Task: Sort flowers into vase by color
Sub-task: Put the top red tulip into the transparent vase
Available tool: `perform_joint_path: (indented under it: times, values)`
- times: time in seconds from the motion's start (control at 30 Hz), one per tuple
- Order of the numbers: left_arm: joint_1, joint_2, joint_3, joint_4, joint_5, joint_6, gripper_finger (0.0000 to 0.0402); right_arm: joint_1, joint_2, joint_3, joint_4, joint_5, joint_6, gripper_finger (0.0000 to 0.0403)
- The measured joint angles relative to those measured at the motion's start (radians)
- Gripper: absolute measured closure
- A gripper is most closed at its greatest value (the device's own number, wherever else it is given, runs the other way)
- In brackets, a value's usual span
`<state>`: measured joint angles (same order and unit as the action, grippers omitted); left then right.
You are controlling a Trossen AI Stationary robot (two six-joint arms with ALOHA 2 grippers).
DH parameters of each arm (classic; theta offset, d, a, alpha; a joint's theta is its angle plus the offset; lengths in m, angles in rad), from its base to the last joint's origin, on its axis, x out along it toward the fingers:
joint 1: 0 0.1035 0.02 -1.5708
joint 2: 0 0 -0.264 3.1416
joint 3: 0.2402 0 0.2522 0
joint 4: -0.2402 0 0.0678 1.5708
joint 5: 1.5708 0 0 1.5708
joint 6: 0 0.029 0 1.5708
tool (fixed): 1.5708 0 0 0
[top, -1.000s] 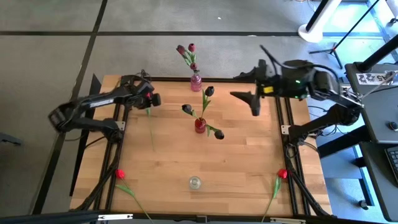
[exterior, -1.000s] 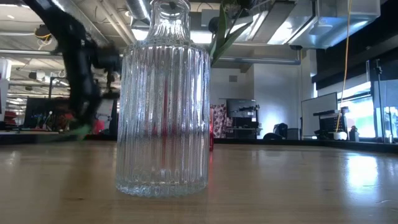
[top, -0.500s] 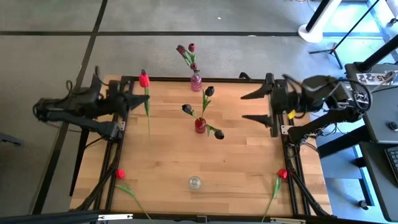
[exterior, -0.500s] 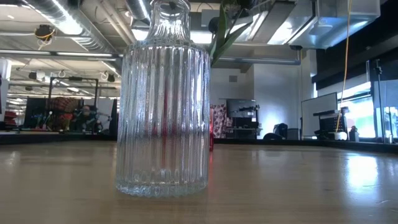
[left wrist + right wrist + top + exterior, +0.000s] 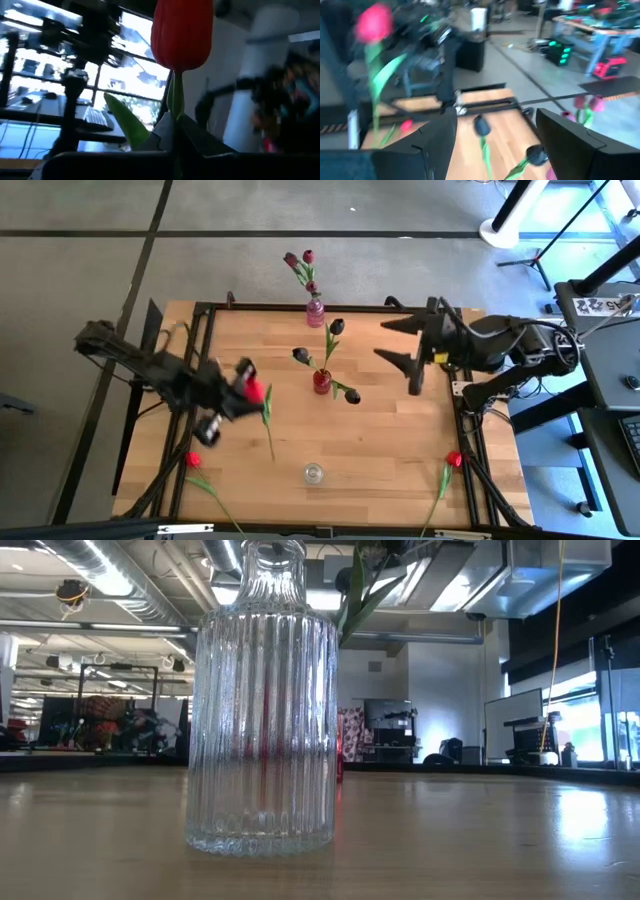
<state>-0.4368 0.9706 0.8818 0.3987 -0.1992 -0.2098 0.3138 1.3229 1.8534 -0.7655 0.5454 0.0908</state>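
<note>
Above table's left half, left gripper point(image 5: 240, 385) clamps red tulip point(image 5: 256, 390) stem; right gripper point(image 5: 400, 345) spread, empty.

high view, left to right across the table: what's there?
Red tulip lying at the table's near-left corner → left hand holding a red tulip → clear empty vase → red vase with dark tulips → right hand, open → red tulip at the near-right corner.
</note>
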Motion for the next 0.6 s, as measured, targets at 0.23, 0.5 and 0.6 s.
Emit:
perform_joint_path:
  times: [0.23,0.5,0.6]
  values:
    - [-0.03,0.146,0.0,0.081,0.037,0.268,0.04,0.057,0.017,0.0,0.016,0.141,0.144,0.0134]
    - [-0.029,0.266,0.0,0.322,0.088,0.221,0.0397,0.217,0.072,0.0,-0.111,0.322,0.375,0.0134]
    - [-0.028,0.319,0.0,0.346,0.106,0.177,0.0396,0.251,0.094,0.0,-0.182,0.336,0.492,0.0134]
